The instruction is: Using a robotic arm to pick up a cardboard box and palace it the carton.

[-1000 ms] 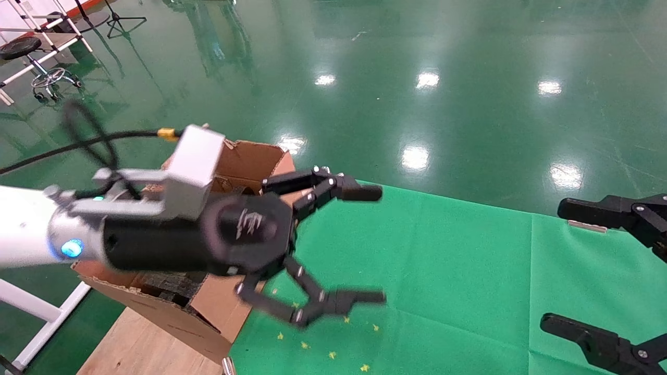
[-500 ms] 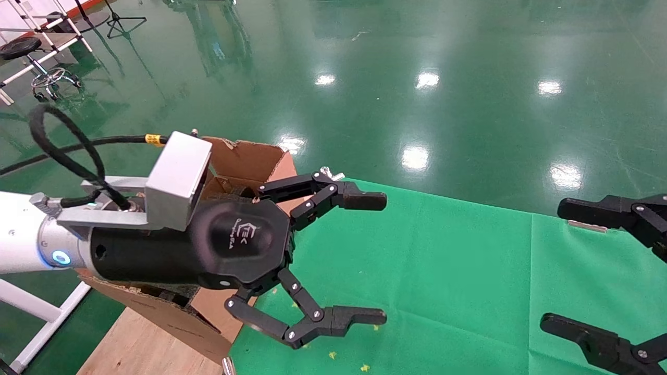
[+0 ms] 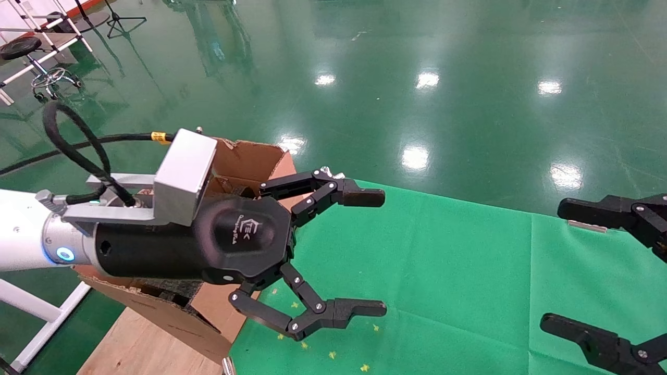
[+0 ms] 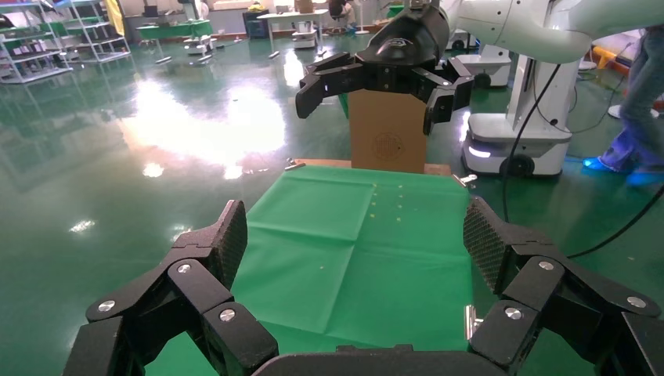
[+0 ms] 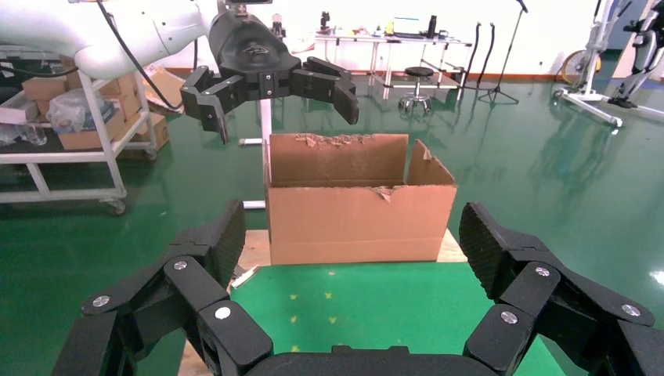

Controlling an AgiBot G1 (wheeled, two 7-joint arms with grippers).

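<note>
The white robotic arm (image 3: 21, 234) reaches in from the left of the head view. Its black gripper (image 3: 372, 252) is open and empty, hanging over the green cloth just right of the carton (image 3: 250, 156). The right wrist view shows this gripper farther off, above the carton (image 4: 387, 137) (image 5: 352, 211). My left gripper (image 4: 356, 239) and my right gripper (image 5: 352, 235) are open with nothing between the fingers. An all-black open gripper (image 3: 560, 265) sits at the right edge of the head view. The cardboard box is in view.
A green cloth (image 3: 443, 260) with small yellow star marks (image 3: 305, 345) covers the table. The carton stands on a wooden board (image 3: 135, 344) at the cloth's left end. A white robot base (image 4: 509, 149) and a cart with boxes (image 5: 78, 149) stand on the glossy green floor.
The white arm's gripper has rolled and shifted slightly beside the carton, still open. The black gripper at the right has not moved.
</note>
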